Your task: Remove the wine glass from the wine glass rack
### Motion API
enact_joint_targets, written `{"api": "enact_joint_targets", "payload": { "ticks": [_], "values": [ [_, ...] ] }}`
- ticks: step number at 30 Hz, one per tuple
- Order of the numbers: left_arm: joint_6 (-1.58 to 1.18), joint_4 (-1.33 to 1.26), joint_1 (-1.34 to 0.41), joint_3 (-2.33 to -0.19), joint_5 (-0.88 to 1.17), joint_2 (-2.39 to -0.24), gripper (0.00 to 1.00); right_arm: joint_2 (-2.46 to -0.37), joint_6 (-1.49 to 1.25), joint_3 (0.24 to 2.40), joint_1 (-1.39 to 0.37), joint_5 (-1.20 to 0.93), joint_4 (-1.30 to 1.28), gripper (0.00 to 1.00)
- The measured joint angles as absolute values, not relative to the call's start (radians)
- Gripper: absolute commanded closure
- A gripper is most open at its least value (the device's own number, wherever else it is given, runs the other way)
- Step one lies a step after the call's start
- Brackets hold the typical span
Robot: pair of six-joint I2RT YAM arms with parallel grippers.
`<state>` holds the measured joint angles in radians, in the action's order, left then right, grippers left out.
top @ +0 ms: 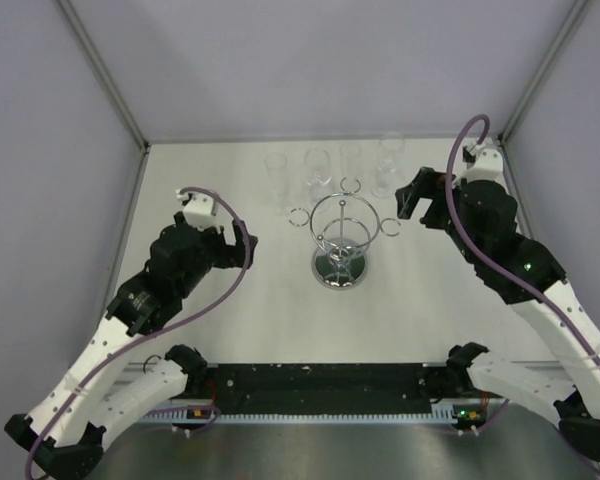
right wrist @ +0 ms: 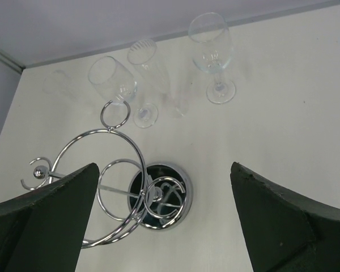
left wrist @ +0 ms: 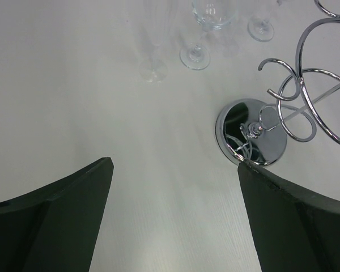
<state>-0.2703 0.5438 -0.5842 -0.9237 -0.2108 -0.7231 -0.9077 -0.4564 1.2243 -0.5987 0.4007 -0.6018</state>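
Left gripper [left wrist: 173,221] hangs over the table [top: 250,320], jaws spread wide, nothing between them. Right gripper [right wrist: 164,226] is the same, gaping, looking down on the wine glass rack [top: 340,235]. The danger: a careless sweep from either arm could snag those wire loops and topple the rack back into the glassware. The loops look vacant, though clear glass on white is hard to read. Beyond the rack, a row of glasses [top: 318,175] stands upright and close together, with the wine glass [right wrist: 212,48] at the right end. All appear empty.
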Motion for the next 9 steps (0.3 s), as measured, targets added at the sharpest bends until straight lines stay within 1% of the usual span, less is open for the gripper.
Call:
{"api": "enact_joint_targets", "payload": {
  "ticks": [9],
  "values": [
    [-0.27, 0.522, -0.584, -0.924, -0.225, -0.742, 0.02, -0.897, -0.433, 1.204, -0.599, 0.401, -0.58, 0.01]
  ]
}}
